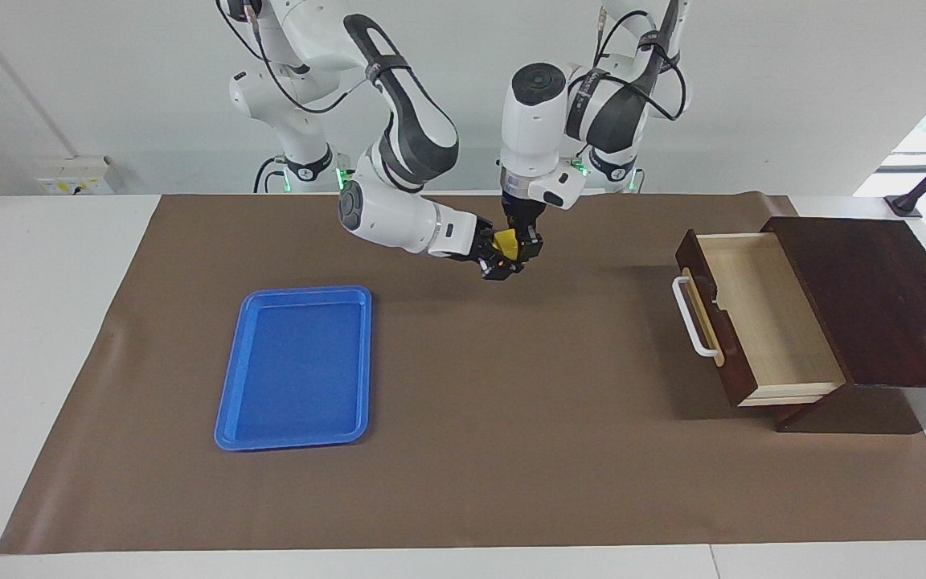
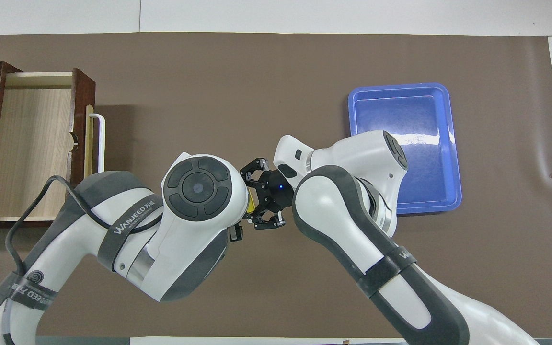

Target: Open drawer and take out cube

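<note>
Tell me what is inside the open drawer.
The drawer shows only its bare pale wood floor; nothing lies in it. The part under the cabinet top is hidden. The cube is up between the two grippers.

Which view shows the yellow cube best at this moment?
The facing view: the cube shows plainly, up over the mat, where the left end effector and right end effector meet. In the overhead view the left arm's wrist covers most of it; only a yellow sliver shows.

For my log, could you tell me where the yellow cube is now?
The cube is in the air between both end effectors over the brown mat, between the open drawer and the blue tray.
</note>
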`<move>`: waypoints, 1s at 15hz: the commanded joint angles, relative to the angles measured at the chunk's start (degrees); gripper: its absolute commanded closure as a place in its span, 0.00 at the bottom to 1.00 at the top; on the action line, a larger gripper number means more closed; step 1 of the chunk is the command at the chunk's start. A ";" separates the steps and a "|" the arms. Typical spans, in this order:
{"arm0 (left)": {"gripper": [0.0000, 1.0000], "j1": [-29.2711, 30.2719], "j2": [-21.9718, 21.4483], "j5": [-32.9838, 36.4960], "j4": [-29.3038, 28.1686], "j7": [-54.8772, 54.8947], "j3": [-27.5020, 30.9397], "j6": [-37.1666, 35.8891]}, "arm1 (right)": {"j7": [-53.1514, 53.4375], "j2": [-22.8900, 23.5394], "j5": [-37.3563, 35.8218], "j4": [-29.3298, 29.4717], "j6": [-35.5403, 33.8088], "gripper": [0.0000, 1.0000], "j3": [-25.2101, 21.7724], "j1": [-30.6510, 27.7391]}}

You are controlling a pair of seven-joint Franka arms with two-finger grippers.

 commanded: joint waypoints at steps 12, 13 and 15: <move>1.00 -0.20 -2.14 -0.95 -2.42 0.93 0.48 -0.50 | 6.54 0.13 -1.11 1.62 -0.77 0.68 0.14 -1.00; 1.00 -0.20 -2.14 -0.95 -2.51 0.93 0.48 -0.59 | 6.54 0.05 -1.11 1.62 -0.86 0.61 0.14 -1.00; 1.00 -0.20 -2.14 -0.95 -2.51 0.93 0.48 -0.50 | 6.71 -0.22 -1.28 1.54 -0.95 0.46 0.14 -1.00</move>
